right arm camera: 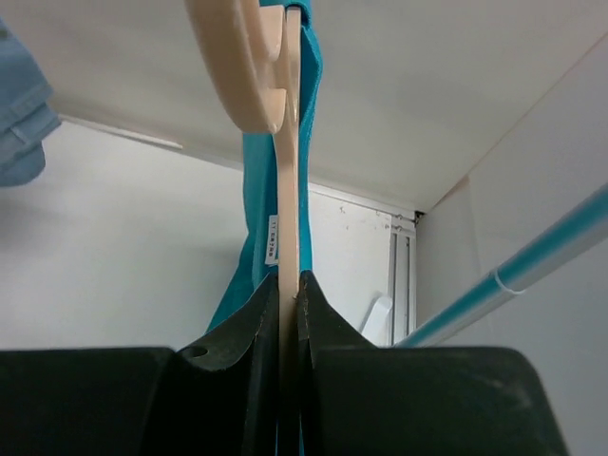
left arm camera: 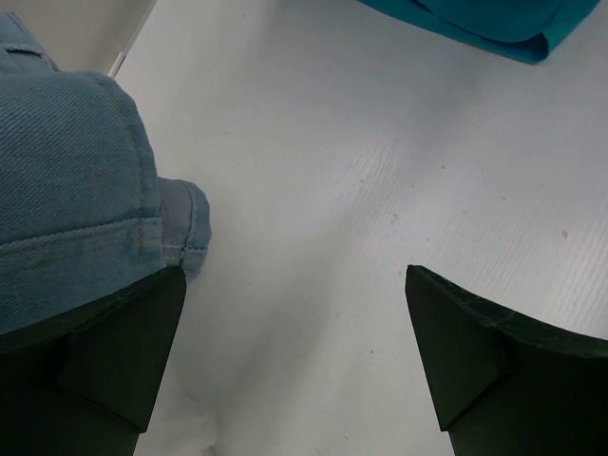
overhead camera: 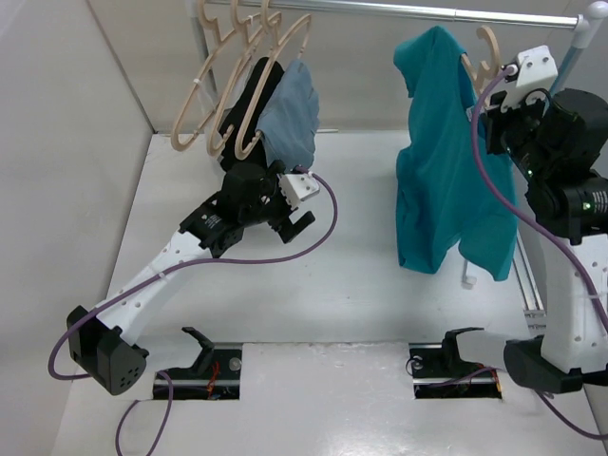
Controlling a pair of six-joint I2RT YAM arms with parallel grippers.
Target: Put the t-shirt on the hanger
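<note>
The teal t-shirt (overhead camera: 442,161) hangs at the back right, draped over one shoulder of a beige hanger (overhead camera: 486,52). My right gripper (overhead camera: 494,95) is shut on that hanger's flat edge (right arm camera: 290,190), with the shirt and its white label (right arm camera: 273,238) just behind it. The shirt's hem shows at the top of the left wrist view (left arm camera: 494,24). My left gripper (overhead camera: 299,214) is open and empty above the table, beside the grey-blue garment (left arm camera: 76,190).
Several empty beige hangers (overhead camera: 228,85) hang on the rail (overhead camera: 399,9) at the back left, with a black garment (overhead camera: 249,95) and the grey-blue garment (overhead camera: 290,114). A metal track (overhead camera: 527,275) runs along the right edge. A teal pole (right arm camera: 532,266) stands right.
</note>
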